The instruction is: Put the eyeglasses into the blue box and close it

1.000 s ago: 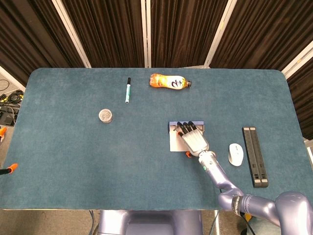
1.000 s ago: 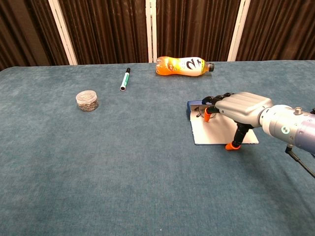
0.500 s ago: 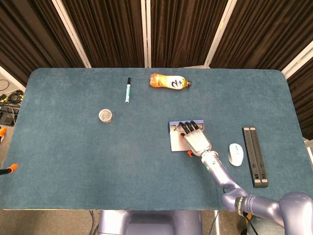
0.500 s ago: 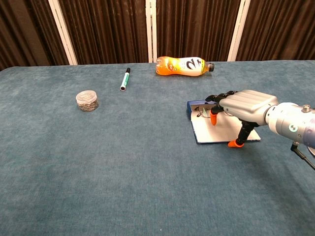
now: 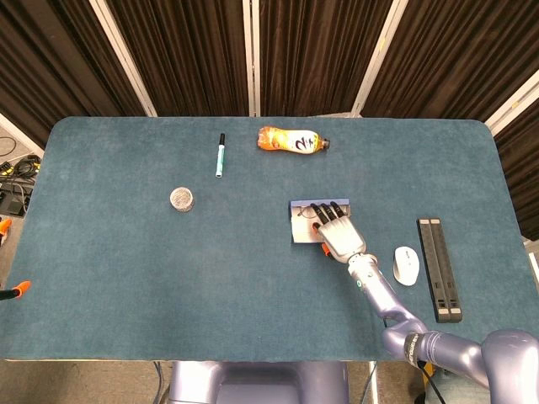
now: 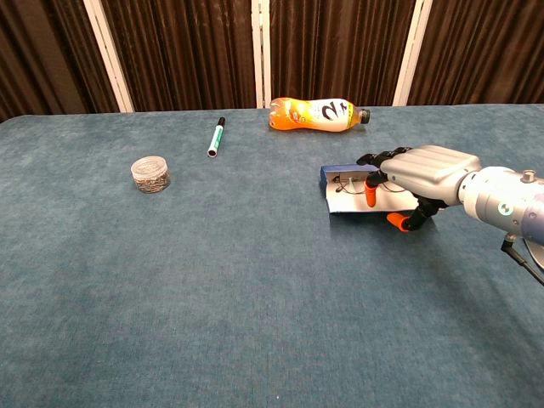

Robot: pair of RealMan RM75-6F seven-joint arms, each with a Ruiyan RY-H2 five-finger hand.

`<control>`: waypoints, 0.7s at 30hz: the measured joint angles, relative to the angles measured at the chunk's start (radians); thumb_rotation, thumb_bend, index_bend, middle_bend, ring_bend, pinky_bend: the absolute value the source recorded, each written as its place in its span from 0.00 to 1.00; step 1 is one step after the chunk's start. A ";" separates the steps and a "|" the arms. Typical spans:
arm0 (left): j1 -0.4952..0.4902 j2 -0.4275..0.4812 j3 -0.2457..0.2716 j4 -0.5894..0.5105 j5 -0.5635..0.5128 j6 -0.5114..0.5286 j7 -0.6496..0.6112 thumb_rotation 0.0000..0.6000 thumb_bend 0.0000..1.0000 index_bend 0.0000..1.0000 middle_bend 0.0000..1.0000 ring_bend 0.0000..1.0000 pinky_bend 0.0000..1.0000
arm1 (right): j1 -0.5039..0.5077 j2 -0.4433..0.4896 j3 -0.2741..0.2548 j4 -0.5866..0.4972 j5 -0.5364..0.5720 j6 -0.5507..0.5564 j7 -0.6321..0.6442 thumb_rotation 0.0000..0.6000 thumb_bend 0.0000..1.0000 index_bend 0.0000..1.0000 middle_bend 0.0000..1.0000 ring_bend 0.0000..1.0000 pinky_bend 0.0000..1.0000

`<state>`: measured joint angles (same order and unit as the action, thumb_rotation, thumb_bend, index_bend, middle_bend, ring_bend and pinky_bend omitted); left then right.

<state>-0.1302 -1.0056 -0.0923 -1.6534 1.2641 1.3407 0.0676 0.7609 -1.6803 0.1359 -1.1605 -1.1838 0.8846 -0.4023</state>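
Note:
The blue box (image 5: 296,207) (image 6: 324,177) lies right of the table's middle. Its white-lined lid (image 5: 303,233) (image 6: 353,202) is tilted up from the table, partly folded over the box. Thin frames of the eyeglasses (image 5: 302,216) (image 6: 343,181) show inside at the left end. My right hand (image 5: 339,236) (image 6: 425,170) holds the lid, fingers over its top and the orange-tipped thumb under its front edge. The rest of the box's inside is hidden by the hand. The head view shows my left hand's fingertips at its left edge.
An orange bottle (image 5: 290,140) (image 6: 316,114) lies at the back, a pen (image 5: 220,155) (image 6: 216,137) to its left, and a small round jar (image 5: 182,199) (image 6: 150,174) further left. A white mouse (image 5: 406,265) and a black bar (image 5: 440,269) sit right of the hand.
The right hand has lifted the lid from flat on the table and swung it up and back toward the box. The hand stayed nearly in place.

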 measured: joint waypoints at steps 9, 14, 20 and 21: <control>-0.002 -0.003 -0.001 0.005 -0.005 -0.005 0.003 1.00 0.00 0.00 0.00 0.00 0.00 | 0.010 -0.023 0.022 0.046 0.010 -0.003 0.012 1.00 0.43 0.47 0.00 0.00 0.00; -0.003 -0.004 -0.001 0.005 -0.007 -0.005 0.005 1.00 0.00 0.00 0.00 0.00 0.00 | 0.011 -0.032 0.029 0.063 -0.004 0.014 0.033 1.00 0.43 0.54 0.00 0.00 0.00; -0.003 -0.004 -0.001 0.004 -0.007 -0.004 0.005 1.00 0.00 0.00 0.00 0.00 0.00 | 0.002 -0.024 0.019 0.060 -0.035 0.031 0.057 1.00 0.45 0.59 0.00 0.00 0.00; -0.002 -0.004 -0.001 0.003 -0.006 -0.004 0.005 1.00 0.00 0.00 0.00 0.00 0.00 | 0.000 -0.019 0.016 0.054 -0.040 0.034 0.061 1.00 0.45 0.60 0.00 0.00 0.00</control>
<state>-0.1326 -1.0093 -0.0930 -1.6505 1.2582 1.3369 0.0723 0.7609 -1.6994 0.1515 -1.1065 -1.2240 0.9186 -0.3416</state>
